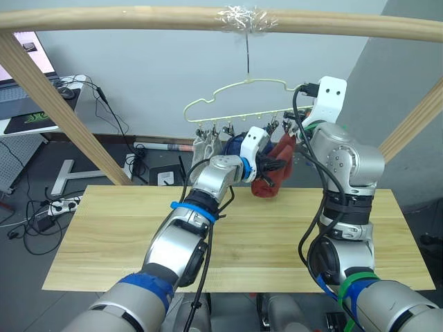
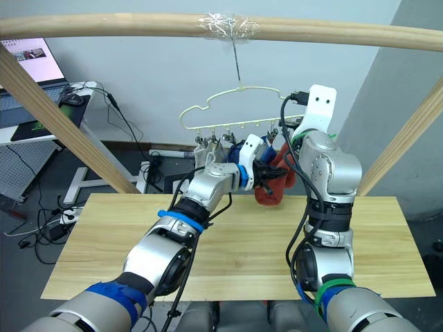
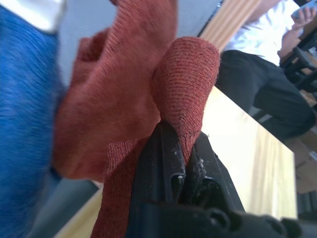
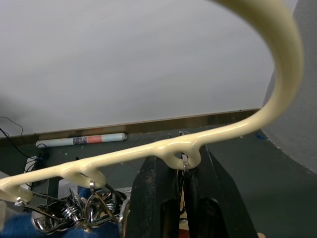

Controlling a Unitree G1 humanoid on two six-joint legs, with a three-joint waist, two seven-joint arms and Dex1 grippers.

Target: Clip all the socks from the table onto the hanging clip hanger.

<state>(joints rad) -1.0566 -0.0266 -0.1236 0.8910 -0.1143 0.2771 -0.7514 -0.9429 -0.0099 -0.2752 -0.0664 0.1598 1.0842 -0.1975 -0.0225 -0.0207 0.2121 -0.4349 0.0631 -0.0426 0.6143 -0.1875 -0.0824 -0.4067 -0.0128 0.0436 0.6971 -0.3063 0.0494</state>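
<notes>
Rust-red sock in hand: (image 3: 188, 84) folded over and pinched in the left gripper (image 3: 185, 148), whose fingers are clamped together on the fabric; in the head views it hangs under the right end of the clip hanger (image 1: 239, 97), above the far edge of the table (image 1: 104, 235).
Other socks: a second rust-red one (image 1: 285, 149) at about 3 o'clock from the held one, a blue one (image 1: 234, 145) at about 9 o'clock, light grey ones (image 1: 205, 145) beyond it, all hanging from the clips.
Right gripper: (image 4: 182, 173) raised at the hanger's right end, fingers closed about the wire loop and its small clip (image 4: 185, 162); whether it squeezes the clip open, I cannot tell.
Table: no sock lies on the planks in sight.
Step in hand: by my reading, clipping the last sock.
Next move calls for: lifting the sock's edge toward 12 o'clock into that clip, with the hanger steadied, then letting go.
Surroundings: wooden pole frame (image 1: 138, 17) carries the hook; a seated person (image 3: 267, 64) beyond the table.
</notes>
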